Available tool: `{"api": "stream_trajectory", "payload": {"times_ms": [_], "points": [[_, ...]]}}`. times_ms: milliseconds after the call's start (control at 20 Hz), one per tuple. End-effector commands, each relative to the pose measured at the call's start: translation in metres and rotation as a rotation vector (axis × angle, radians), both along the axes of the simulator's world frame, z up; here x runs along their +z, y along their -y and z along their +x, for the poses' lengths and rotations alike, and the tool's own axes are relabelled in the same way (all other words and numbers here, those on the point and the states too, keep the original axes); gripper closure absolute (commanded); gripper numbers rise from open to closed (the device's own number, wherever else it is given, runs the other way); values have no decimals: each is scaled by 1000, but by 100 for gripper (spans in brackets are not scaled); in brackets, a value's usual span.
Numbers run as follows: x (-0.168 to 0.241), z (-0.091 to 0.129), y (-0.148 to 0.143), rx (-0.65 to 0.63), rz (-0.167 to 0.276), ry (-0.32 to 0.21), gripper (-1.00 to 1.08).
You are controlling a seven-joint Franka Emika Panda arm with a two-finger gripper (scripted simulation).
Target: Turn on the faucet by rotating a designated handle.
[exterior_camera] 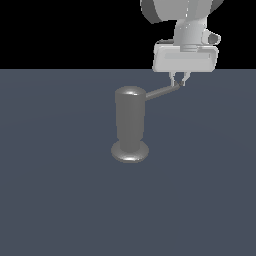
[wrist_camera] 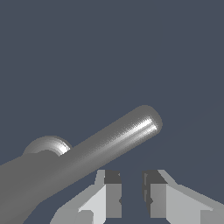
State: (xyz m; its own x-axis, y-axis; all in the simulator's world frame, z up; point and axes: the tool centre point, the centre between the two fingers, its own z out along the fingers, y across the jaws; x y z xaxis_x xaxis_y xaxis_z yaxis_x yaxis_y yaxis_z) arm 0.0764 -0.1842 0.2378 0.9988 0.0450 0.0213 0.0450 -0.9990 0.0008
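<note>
Faucet (exterior_camera: pixel 130 125) upright on grey floor (exterior_camera: pixel 60 200). Handle (exterior_camera: pixel 161 92) juts toward exterior view's right; gripper (exterior_camera: pixel 179 83) at its tip, fingers (wrist_camera: pixel 109 192) narrowly parted, handle beside them, not between.

A flat slate-blue floor (exterior_camera: pixel 60 200) is stretching out evenly in every direction, bare and matte. Behind it a plain black backdrop (exterior_camera: pixel 65 30) is filling the upper part of the exterior view, meeting the floor along a straight horizontal line. Soft, even light is falling overall.
</note>
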Motion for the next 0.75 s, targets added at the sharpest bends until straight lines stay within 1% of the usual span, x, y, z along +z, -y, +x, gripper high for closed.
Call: {"api": "stream_trajectory", "payload": {"times_ms": [0, 650, 700], "points": [[-14, 6, 0, -4, 0, -15, 108], [-17, 37, -2, -12, 0, -21, 108], [-17, 37, -2, -12, 0, -21, 108]]}}
